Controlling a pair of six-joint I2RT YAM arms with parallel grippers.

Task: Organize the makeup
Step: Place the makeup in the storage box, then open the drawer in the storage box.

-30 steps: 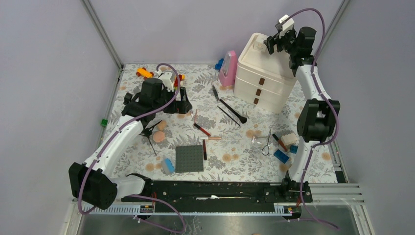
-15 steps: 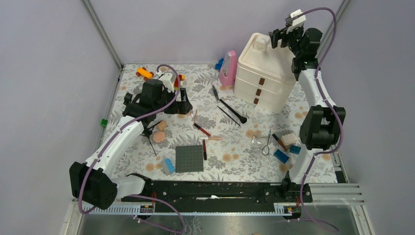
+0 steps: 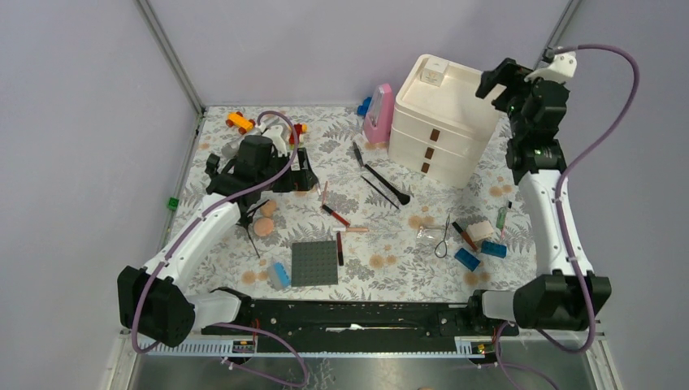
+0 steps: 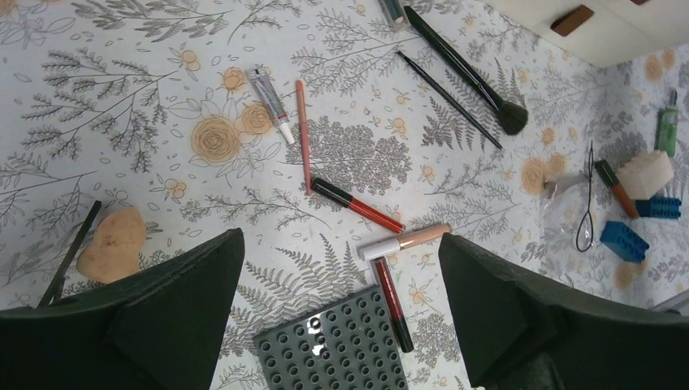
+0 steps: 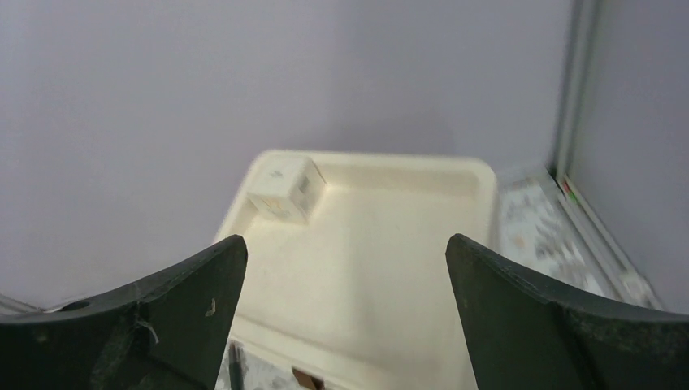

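Left claw (image 4: 340, 240): released, jaws wide, nothing between them; hangs over the left-rear part of the floral surface (image 3: 390, 278).
Right claw (image 5: 345, 242): released, jaws wide, empty; raised near the top of the drawer chest (image 3: 439, 130), off its right side.
Drawer chest: cream, three drawers, all closed, contents hidden; stands at the rear right.
Small white box (image 5: 286, 188): in the far-left corner of the chest's top tray; its marking is too small to read.
Black brushes (image 4: 467, 69): two, side by side, just in front of the chest; the larger one reaches about to the top edge of the left wrist view.
Red-and-black stick (image 4: 357, 205): mid-surface, its dark end touching the foot of the thin pink pencil (image 4: 302, 134).
Grey tube (image 4: 270, 93): just beside the pencil's top.
Pale pink stick (image 4: 404, 240): lies just below the red-and-black stick.
Second red-and-black stick (image 4: 392, 302): along the right edge of the grey studded plate (image 4: 333, 345).
Peach puffs (image 3: 264, 227): two, near the left arm; the wrist view shows one, its lower edge cut by the claw's finger.
Beige sponge (image 4: 646, 173): right side, just beside the blue bricks (image 4: 624, 240).
Green bottle (image 4: 667, 130): small, above the sponge; label unreadable.
Wire loop (image 4: 587, 203): lies on something clear, hard to make out.
Pink item (image 3: 379, 114): against the chest's left side; kind unclear.
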